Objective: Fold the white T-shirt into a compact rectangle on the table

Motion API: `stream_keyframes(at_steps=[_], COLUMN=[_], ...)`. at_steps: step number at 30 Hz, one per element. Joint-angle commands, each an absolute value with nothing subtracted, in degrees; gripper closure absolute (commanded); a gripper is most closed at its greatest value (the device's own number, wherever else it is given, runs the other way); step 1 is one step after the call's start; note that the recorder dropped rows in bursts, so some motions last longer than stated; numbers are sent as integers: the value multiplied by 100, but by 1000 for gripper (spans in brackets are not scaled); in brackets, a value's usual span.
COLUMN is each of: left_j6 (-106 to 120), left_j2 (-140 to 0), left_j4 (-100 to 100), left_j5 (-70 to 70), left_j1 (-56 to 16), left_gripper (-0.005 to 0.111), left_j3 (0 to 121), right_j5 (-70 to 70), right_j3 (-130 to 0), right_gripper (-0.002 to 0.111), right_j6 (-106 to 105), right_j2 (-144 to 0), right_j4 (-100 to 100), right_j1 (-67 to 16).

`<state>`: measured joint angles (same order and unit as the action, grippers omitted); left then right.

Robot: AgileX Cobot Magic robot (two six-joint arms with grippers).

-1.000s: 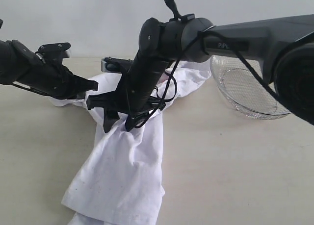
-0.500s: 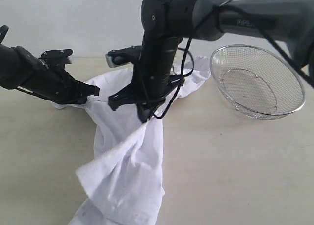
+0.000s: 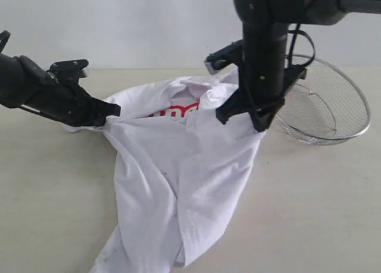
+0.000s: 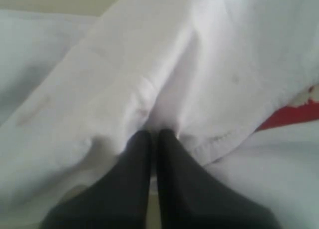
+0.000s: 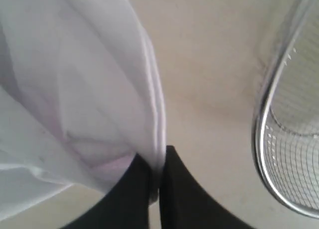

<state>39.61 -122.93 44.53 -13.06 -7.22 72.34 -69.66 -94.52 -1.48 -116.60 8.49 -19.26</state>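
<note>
Left claw (image 4: 153, 139) clenched on shirt (image 3: 178, 172) fold, left side. Right claw (image 5: 157, 161) clenched on hem, right, near basket (image 3: 333, 115). Shirt hangs between them, tail draped on near table (image 3: 315, 213). Fabric light, soft, floppy, sags easily. Best hold: hems and corners, kept taut.

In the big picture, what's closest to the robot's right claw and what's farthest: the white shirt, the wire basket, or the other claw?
1. white T-shirt: pinched in the right gripper itself.
2. wire basket: just beside it, on the right of the exterior view.
3. left gripper: far across on the left, also pinching the shirt.
</note>
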Motion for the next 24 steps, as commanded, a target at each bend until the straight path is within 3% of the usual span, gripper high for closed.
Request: stream_keyframes(at_steps=[1, 12, 15, 17, 18, 19, 20, 21, 23, 24], left_j6=[3947, 3958, 4101, 4117, 4117, 4132, 4159, 4159, 4159, 4159], left_j2=[-12338, -12314, -12301, -12279, -12239, -12198, -12100, -12024, -11677, -11443], left_j4=[4416, 4416, 4416, 4416, 4416, 4416, 4416, 4416, 4416, 4406], left_j5=[-1495, -1588, -1689, -1844, -1934, -1949, -1959, -1972, -2124, -2540], left_j1=[-741, -741, -741, -741, -741, -741, -741, -741, -741, -741], left_gripper=[102, 102, 102, 102, 102, 102, 102, 102, 102, 102], left_j3=[7235, 7235, 7330, 7461, 7571, 7626, 7714, 7742, 7767, 7767], right_j5=[-6996, -6996, -6996, -6996, -6996, -6996, -6996, -6996, -6996, -6996], right_j3=[-8643, -6947, -6872, -6872, -6872, -6872, -6872, -6872, -6972, -7102], right_gripper=[109, 109, 103, 92, 73, 63, 37, 29, 37, 57], right_j6=[-238, -194, -34, -34, 0, 99, 326, 382, 593, 556], right_j2=[-11325, -10665, -10665, -10665, -10665, -10665, -10665, -10665, -10650, -10638], right_j4=[809, 1397, 1593, 1620, 1768, 1857, 2004, 2003, 1733, 1483], right_j1=[-1558, -1480, -1480, -1480, -1480, -1480, -1480, -1480, -1490, -1526])
